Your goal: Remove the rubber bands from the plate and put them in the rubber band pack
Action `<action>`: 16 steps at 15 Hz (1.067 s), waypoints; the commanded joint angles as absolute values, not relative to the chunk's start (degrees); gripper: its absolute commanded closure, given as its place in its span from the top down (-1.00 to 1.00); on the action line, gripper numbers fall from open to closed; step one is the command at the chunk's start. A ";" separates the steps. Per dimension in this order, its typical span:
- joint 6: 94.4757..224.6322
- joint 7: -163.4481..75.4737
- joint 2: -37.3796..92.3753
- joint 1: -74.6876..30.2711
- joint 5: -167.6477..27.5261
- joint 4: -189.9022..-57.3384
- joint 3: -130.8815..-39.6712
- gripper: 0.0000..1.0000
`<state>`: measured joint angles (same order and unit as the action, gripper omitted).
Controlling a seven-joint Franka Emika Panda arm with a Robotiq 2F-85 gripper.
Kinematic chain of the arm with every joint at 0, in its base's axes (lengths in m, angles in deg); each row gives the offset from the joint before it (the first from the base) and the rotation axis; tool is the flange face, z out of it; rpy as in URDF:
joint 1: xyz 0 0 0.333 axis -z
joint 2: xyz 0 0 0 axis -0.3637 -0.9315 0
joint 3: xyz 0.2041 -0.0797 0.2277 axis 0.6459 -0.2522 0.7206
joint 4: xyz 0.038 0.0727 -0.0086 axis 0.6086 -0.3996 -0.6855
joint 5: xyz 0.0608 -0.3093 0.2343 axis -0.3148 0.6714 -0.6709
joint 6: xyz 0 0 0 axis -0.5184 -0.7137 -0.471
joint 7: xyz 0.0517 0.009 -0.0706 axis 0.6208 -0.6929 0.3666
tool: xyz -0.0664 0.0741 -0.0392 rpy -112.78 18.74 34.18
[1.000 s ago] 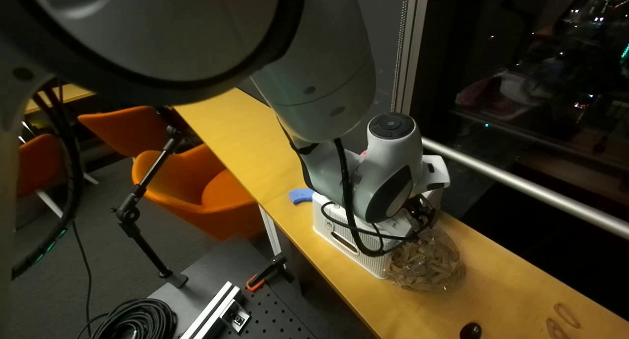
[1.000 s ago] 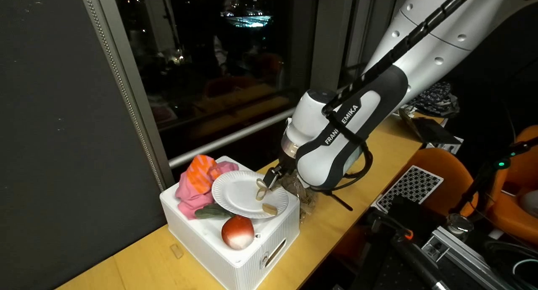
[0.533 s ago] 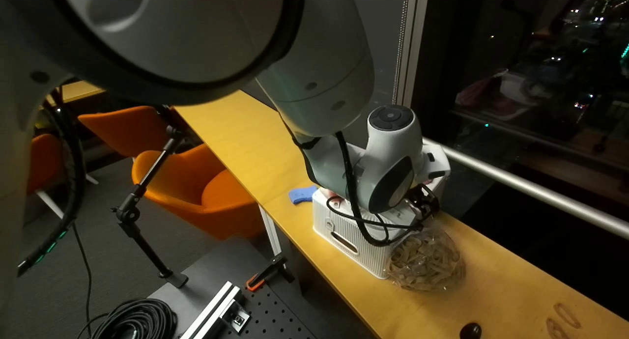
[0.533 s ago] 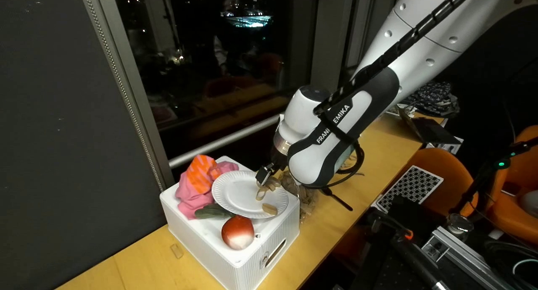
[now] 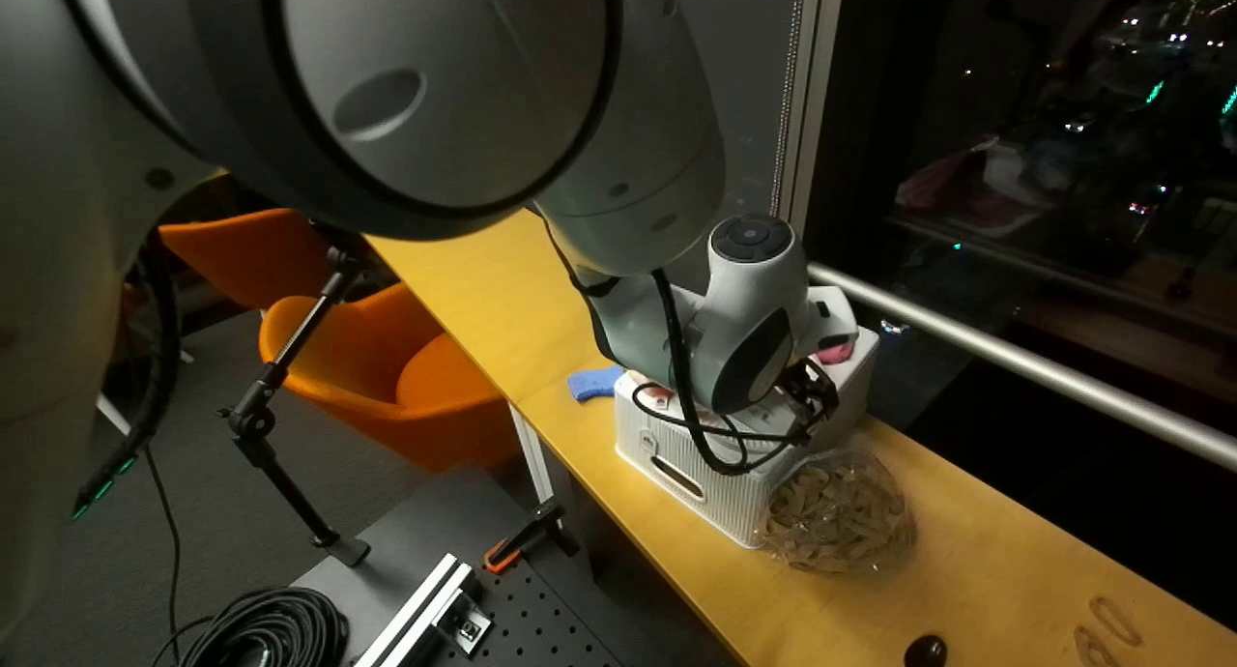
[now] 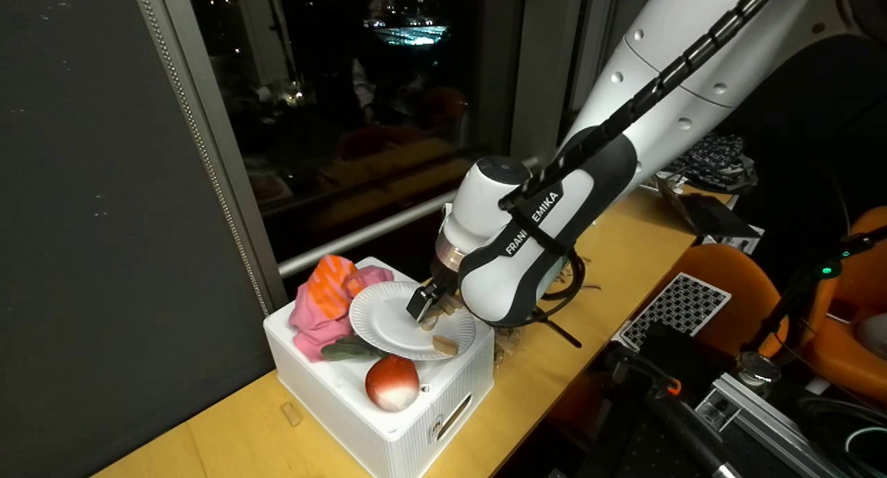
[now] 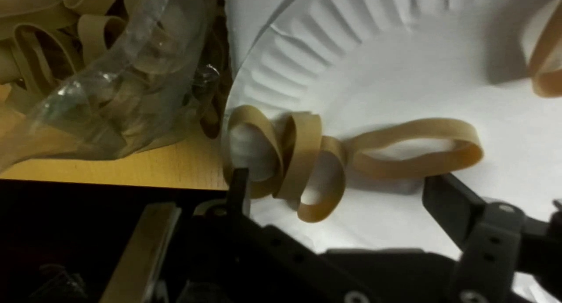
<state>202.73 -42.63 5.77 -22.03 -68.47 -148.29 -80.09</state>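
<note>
Arm slants down, its gripper spread apart over a round, ridge-rimmed white plate holding tan, looped rubber bands.

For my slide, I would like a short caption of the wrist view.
Open gripper over the white plate with rubber bands; rubber band pack at upper left.

The rubber bands are tan, the plate white.

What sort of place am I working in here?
Probably an office or lab workspace; I can't tell which. Orange chairs stand by a long table, and a coil of black cable lies nearby.
</note>
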 commanded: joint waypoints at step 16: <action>204.50 -42.86 8.26 -21.57 -71.75 -153.02 -80.67 0.01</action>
<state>203.16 -43.02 6.83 -21.75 -69.80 -151.06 -80.86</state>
